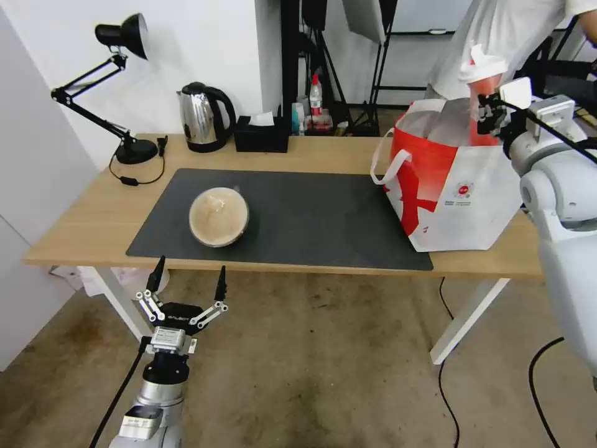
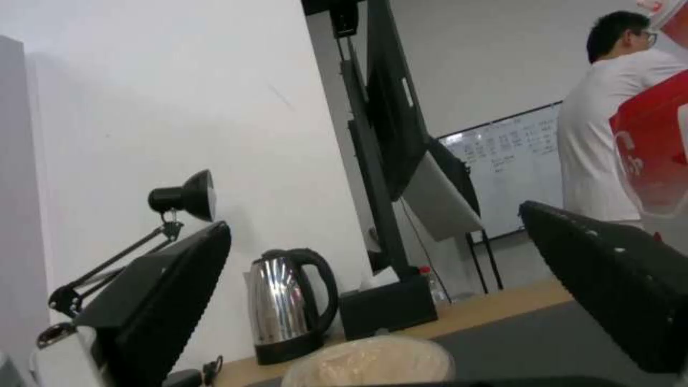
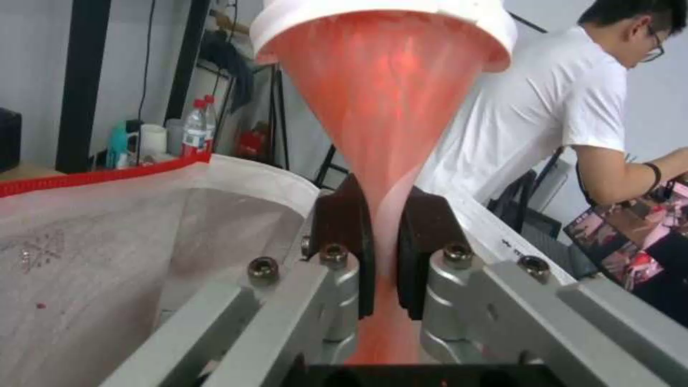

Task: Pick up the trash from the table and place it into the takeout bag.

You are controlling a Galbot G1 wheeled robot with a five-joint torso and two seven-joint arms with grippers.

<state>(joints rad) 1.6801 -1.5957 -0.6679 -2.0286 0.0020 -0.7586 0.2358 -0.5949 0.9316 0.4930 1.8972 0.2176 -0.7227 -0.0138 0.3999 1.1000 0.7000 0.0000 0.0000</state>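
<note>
I hold the red drink cup in the right gripper, pinched low on its tapered body, above the open mouth of the takeout bag standing at the right end of the bench. In the right wrist view the two dark pads squeeze the soft cup wall inward, so the grip looks tight, and the white lid sits well above them. The bag's pale lining lies open just beside and below the cup.

To do this step well, I judge the cup should stay upright and be lowered well inside the rim before I let go, keeping clear of the white strap handles; a drop from this height could tip it or spill it onto whatever is already inside. The bag's walls are soft, so I would come straight down rather than brush them.

The left gripper hangs spread wide and empty off the near edge of the bench, below the round clear-lidded bowl, which rests on the left part of the dark mat, near that gripper but apart from it. Along the far edge stand a steel kettle, a black tissue box and a desk lamp.
</note>
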